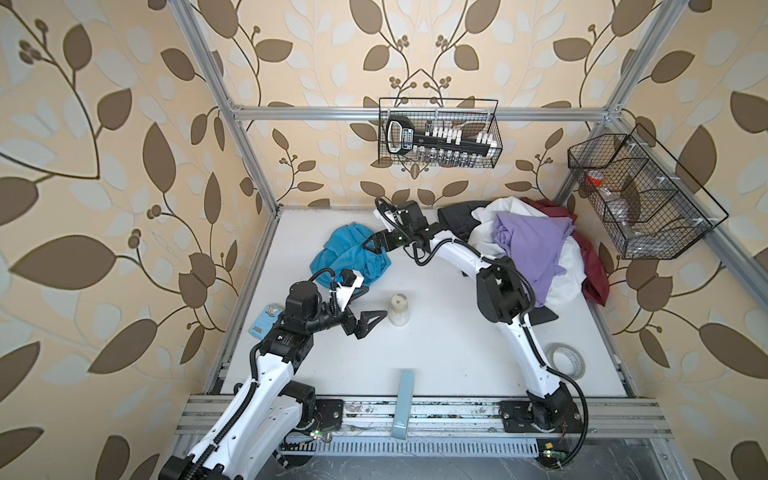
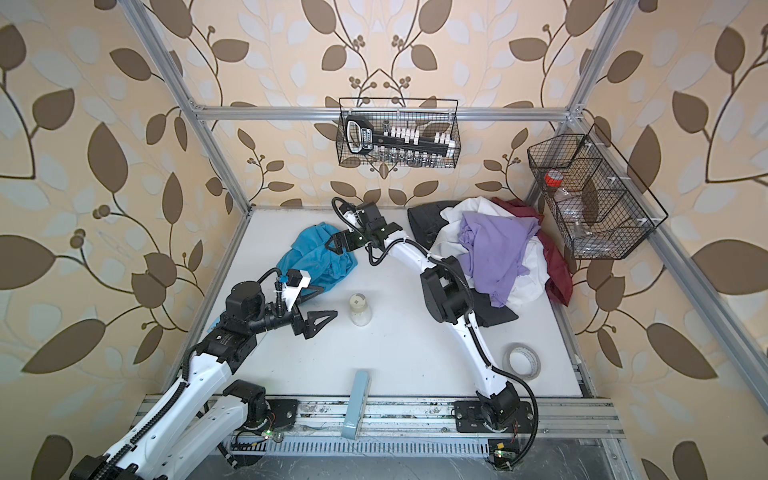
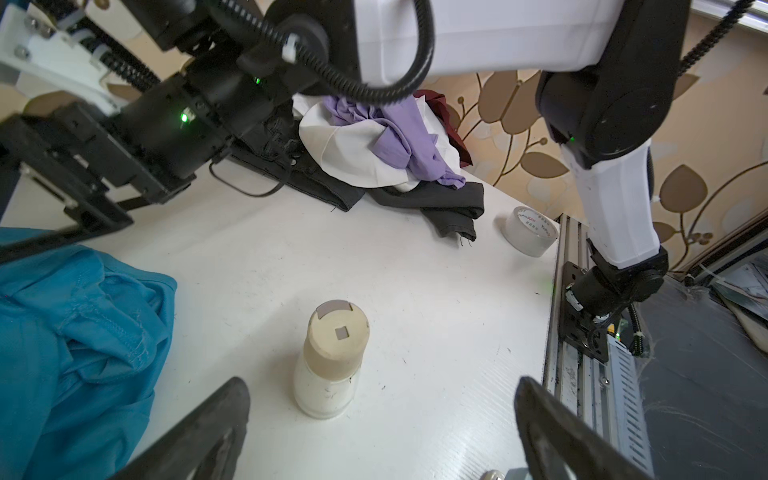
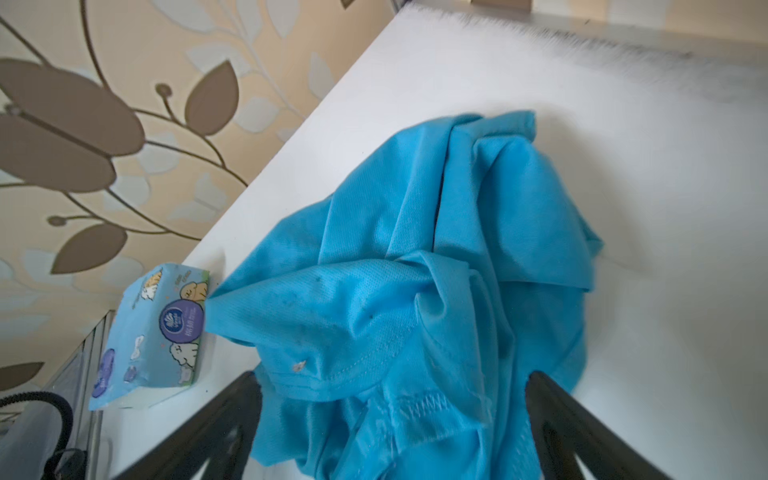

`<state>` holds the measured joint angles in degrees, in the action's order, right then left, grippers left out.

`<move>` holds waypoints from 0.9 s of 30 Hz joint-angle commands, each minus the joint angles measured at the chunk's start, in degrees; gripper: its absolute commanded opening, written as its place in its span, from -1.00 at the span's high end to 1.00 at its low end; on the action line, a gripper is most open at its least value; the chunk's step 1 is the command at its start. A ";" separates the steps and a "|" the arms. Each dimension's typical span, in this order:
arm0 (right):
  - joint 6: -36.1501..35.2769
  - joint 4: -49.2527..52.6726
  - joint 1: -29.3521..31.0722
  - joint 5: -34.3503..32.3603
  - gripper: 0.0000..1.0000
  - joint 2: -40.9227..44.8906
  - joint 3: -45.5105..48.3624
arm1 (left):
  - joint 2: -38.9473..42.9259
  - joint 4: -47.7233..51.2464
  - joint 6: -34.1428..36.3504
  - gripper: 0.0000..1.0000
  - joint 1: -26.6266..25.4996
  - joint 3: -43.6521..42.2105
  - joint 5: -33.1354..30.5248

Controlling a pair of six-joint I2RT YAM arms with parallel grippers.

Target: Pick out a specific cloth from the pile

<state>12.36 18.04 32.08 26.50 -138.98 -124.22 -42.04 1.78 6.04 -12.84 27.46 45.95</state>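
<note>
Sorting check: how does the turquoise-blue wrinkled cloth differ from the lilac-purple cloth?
The turquoise-blue wrinkled cloth lies alone on the white table, apart from the pile; the lilac-purple cloth lies on top of the pile's white cloth. The turquoise cloth sits under the open right gripper; no gripper is at the lilac cloth. Both are soft, crumpled fabric.

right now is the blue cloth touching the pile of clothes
Apart. The left wrist view shows a wide strip of bare white table between the turquoise cloth and the nearest black edge of the pile.
</note>
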 commanded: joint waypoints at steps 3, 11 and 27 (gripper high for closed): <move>-2.05 7.32 -2.73 -9.15 -0.99 12.26 7.90 | 0.95 -1.23 1.14 -0.98 -0.69 1.89 0.54; -7.74 7.38 -4.83 -20.93 -0.99 37.23 33.41 | 1.35 -1.73 0.68 -0.98 -0.69 1.51 -1.92; -15.75 -33.99 -14.01 -46.10 -0.99 85.99 92.49 | -4.23 -19.80 -7.14 -0.98 -0.63 -9.73 -65.07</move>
<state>-0.10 -3.75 20.56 -14.63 -53.52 -37.93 -44.47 -8.47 1.10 -13.19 21.26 -1.28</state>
